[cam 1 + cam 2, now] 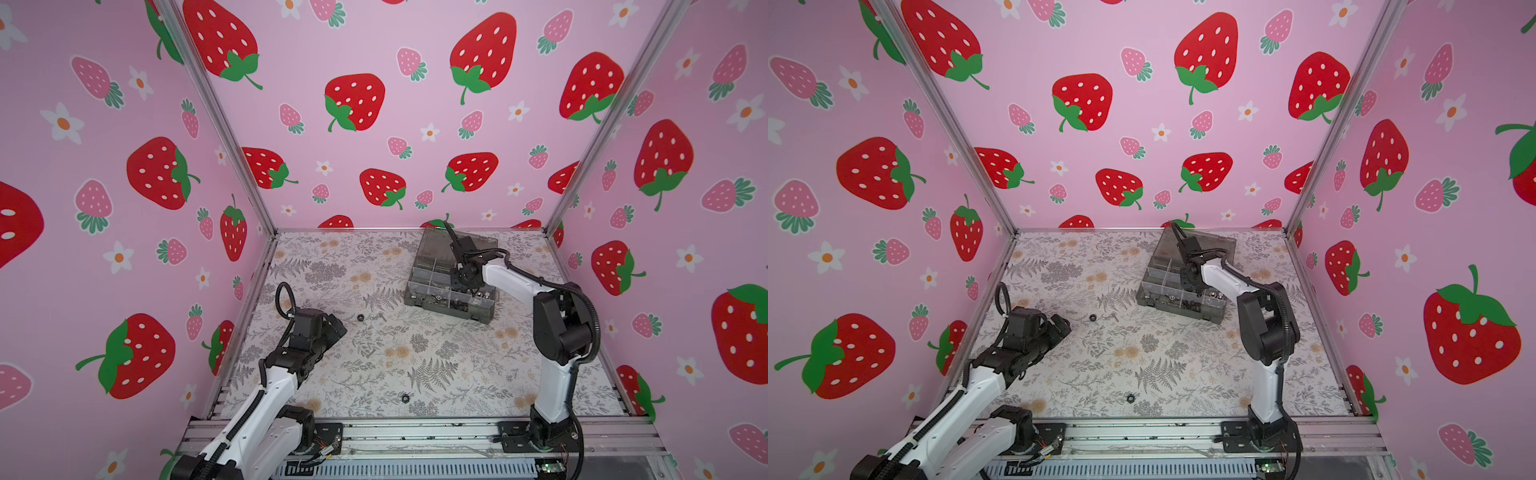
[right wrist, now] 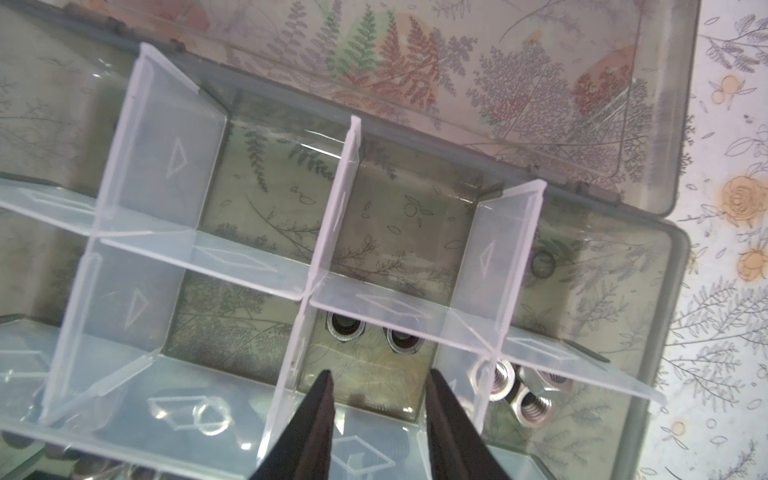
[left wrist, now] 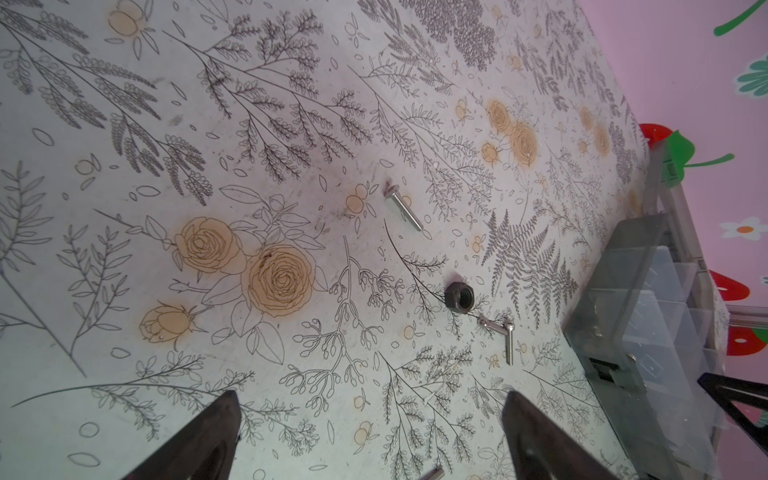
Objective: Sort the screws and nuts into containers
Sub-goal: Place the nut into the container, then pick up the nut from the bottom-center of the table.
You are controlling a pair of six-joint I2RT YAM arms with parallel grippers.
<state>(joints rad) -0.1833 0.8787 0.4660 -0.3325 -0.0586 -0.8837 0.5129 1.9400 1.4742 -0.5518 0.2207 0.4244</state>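
Silver nuts (image 2: 344, 332), just beyond empty right claw (image 2: 379, 380)

Smoky grey organiser box (image 1: 451, 306) sits on the far right part of the table (image 1: 415, 374). Its lid (image 1: 436, 245) is open and swung back; the pale dividers (image 2: 316, 266) stand upright.

Inside, right wrist view:
- two dark nuts (image 2: 345, 328) side by side in one compartment
- silver hex nuts (image 2: 534, 405) in the next compartment
- faint round mark (image 2: 543, 262) alone in an end compartment

Loose on the table:
- black hex nut (image 3: 459, 296)
- two silver screws (image 3: 494, 326) touching each other, just beside that nut
- third screw (image 3: 404, 209), apart from them
- second black nut (image 1: 405, 398) near the front edge
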